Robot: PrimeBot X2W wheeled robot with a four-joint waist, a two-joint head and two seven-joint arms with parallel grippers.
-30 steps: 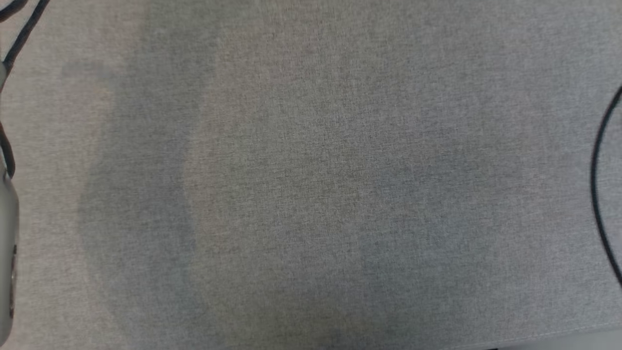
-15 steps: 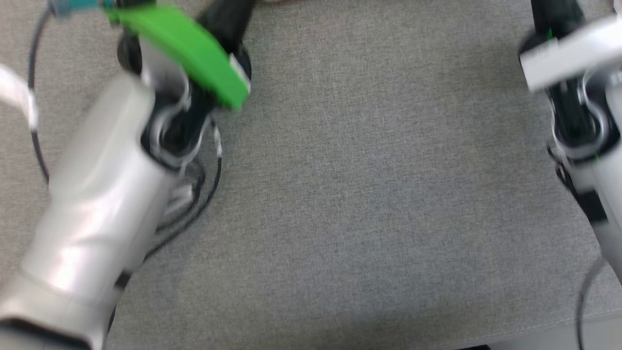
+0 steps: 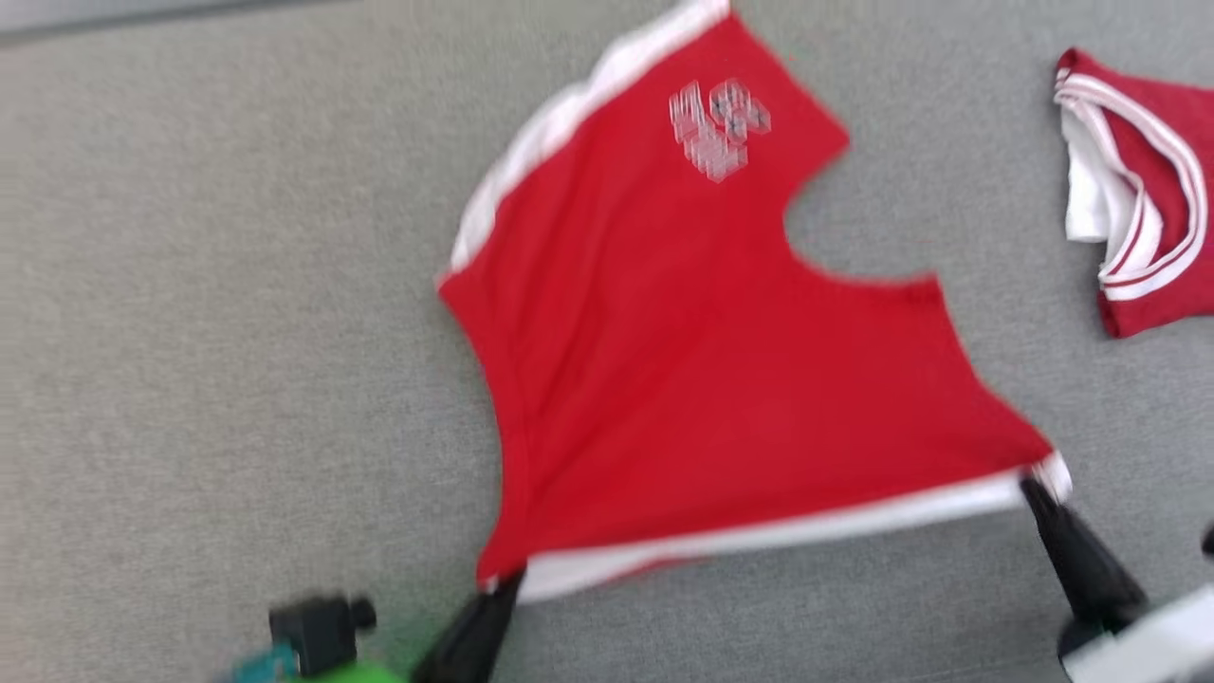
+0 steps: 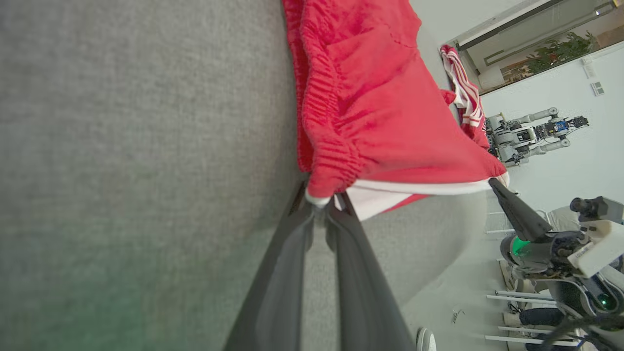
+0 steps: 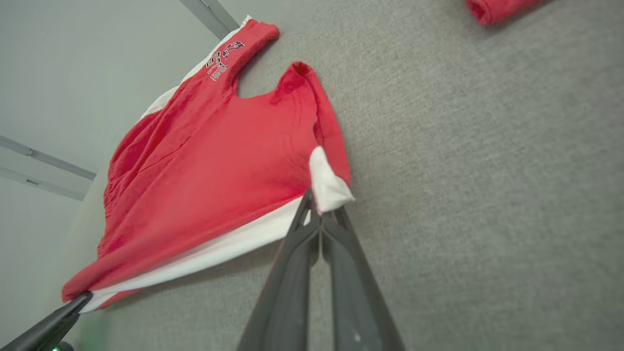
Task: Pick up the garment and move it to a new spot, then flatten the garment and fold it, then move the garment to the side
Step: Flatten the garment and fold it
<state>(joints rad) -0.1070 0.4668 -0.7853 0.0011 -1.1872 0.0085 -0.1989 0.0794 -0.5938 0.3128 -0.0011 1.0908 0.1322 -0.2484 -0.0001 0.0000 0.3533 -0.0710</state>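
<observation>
The grey cloth-covered worktop (image 3: pixel 190 285) carries the garment (image 3: pixel 702 360), spread red and mostly flat, fanning away from both sets of fingers. It looks light, soft and limp, so it will likely sag and wrinkle unless pulled taut. Its white-trimmed hem corners are the sound holds. A second red piece (image 3: pixel 1148 190) lies well beyond the right fingers (image 5: pixel 302 239), which pinch one hem corner. The left fingers (image 4: pixel 292 253) pinch the other.

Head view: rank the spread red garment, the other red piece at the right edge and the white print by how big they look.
Largest: the garment.
Next: the other red piece, though the frame edge cuts it off.
Smallest: the white print on the garment.
</observation>
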